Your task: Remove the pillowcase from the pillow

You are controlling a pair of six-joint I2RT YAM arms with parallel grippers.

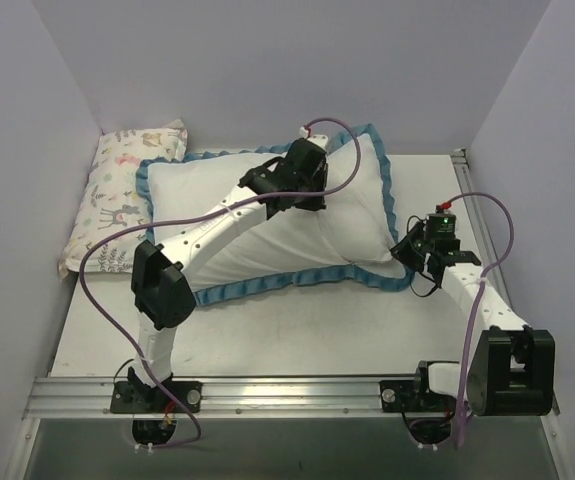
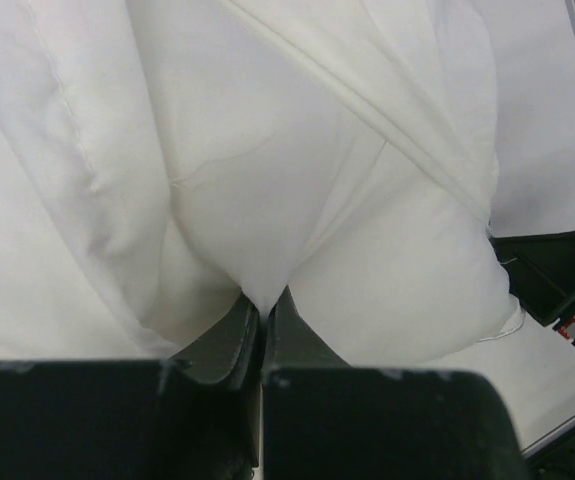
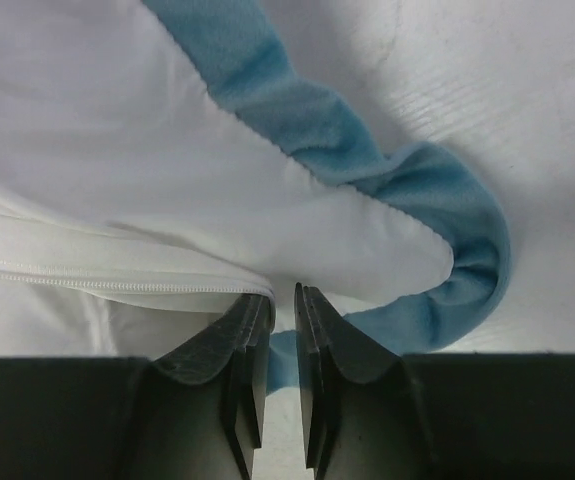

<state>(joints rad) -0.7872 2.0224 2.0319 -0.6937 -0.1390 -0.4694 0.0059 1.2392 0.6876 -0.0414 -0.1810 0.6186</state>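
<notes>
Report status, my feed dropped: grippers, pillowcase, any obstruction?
Left gripper shut on white fabric, top middle. Right gripper slightly open at pillowcase's white zip edge, right corner. Pillowcase still on. Animal-print pillow alongside, not blocking.

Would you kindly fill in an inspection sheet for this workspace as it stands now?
Surface: white tabletop, metal rail along near edge.
Job's things: pillowcase white side up, blue trim around; pillow inside, not separately visible.
Clutter: animal-print pillow far left, touching the pillowcase.
Grippers: left gripper shut on a white fold of pillowcase; right gripper slightly open at its white zip edge.
Cables: purple cables loop over both arms.
Surroundings: pale walls on three sides.
</notes>
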